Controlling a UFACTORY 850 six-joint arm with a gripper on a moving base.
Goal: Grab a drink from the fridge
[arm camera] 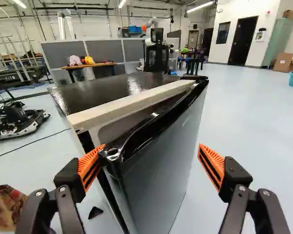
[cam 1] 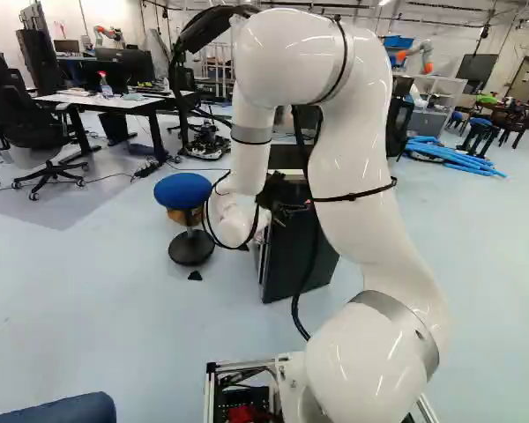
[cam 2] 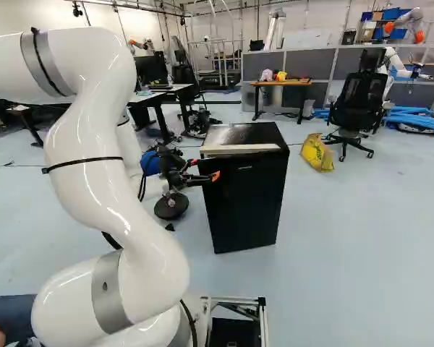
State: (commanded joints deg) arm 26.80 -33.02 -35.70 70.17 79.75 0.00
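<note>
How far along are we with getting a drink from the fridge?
Looks done: the fridge door stands slightly ajar, a gap showing along its top. In hand: likely pulling it wider; the gripper is open, one pad at the door's free edge, the other out in front. Left: opening it fully, then finding and grabbing a drink; none shows.

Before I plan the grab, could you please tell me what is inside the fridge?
No contents can be seen inside the fridge; its door covers the interior, so drinks cannot be confirmed.
</note>
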